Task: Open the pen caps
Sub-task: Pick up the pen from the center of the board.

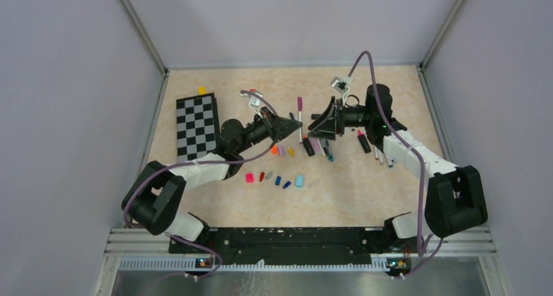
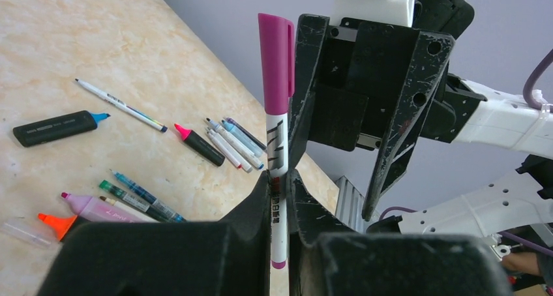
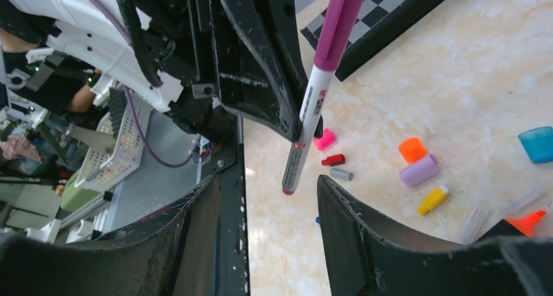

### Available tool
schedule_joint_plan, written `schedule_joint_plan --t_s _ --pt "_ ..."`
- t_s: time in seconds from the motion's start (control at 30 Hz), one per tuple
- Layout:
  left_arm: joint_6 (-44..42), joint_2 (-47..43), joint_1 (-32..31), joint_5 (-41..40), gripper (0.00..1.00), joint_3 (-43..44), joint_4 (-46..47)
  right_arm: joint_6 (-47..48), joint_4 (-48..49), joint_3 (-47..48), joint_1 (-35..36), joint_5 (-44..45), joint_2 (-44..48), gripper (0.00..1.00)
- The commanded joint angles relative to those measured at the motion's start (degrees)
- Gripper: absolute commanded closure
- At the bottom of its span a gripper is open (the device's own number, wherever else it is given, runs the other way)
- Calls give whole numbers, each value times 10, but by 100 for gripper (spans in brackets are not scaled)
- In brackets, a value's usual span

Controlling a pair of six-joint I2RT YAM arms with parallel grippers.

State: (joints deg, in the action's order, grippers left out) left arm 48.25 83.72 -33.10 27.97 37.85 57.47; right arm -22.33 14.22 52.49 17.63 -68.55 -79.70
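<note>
checkerboard (image 1: 196, 124): far left | pen caps (image 1: 278, 180): near centre | pens (image 1: 317, 145): apparently just behind, right

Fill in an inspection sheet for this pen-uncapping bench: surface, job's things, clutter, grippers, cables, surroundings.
Surface: beige marbled tabletop, flat.
Job's things: magenta cap on its white pen, held upright; loose caps in the middle of the table; uncapped pens lying flat.
Clutter: checkerboard and yellow cube at the far left.
Grippers: left gripper, jaws shut on the pen's barrel; right gripper, jaws open, holding nothing.
Cables: purple cable along each arm, looping above the right wrist.
Surroundings: grey walls on three sides; white basket off the table.
</note>
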Motion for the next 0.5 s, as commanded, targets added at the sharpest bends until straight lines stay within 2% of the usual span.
schedule_joint_plan --t_s 0.0,0.27,0.47 --pt "-10 -16 -15 -27 100 19 47 -84 119 -14 13 9 -8 45" --pt "-13 -14 -31 -42 100 21 53 -100 135 -32 31 35 -15 49" --pt "-14 -13 -37 -46 100 23 55 -101 135 -33 42 46 -22 56"
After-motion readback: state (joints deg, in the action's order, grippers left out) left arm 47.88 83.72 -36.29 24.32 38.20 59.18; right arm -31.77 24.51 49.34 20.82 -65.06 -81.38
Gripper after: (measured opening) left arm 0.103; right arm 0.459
